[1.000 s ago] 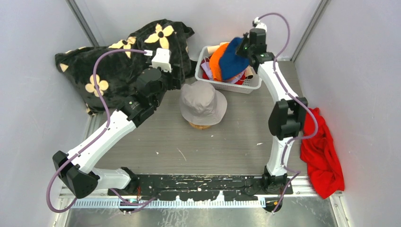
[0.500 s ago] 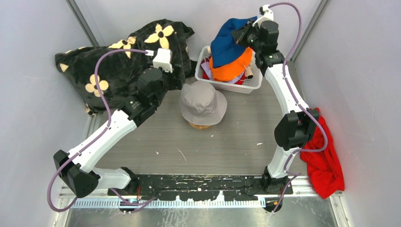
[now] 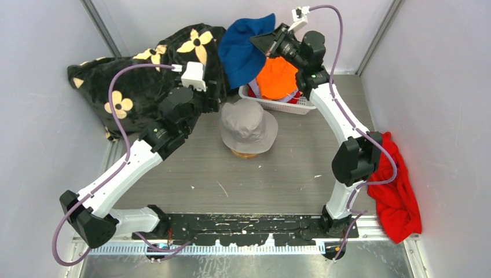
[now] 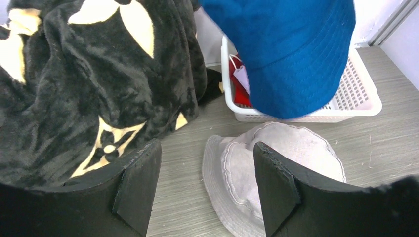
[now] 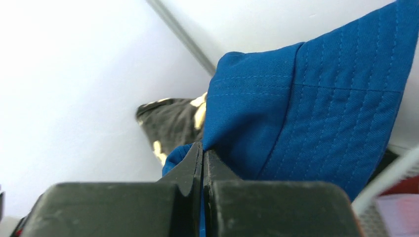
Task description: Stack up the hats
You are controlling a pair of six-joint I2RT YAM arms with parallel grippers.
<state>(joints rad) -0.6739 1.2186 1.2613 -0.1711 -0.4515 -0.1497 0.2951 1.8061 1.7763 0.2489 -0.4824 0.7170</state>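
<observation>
Blue hat swung leftward off basket, brim pinched between right jaws

Enclosed by a plain pale left wall at 9 o'clock, back wall at 12 and right wall at 3. Joined at 11 and 1 o'clock by slanting metal corner posts. Floored with a grey wood-grain table top, flecked with white specks. Edged at 6 o'clock with a scuffed bare-metal sheet. Lit evenly.

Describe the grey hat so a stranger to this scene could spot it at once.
Find the white basket at the back. Directly in front of it sits the grey hat, crown up. It is the only pale grey one; the blue hat hangs from the right end effector.
</observation>
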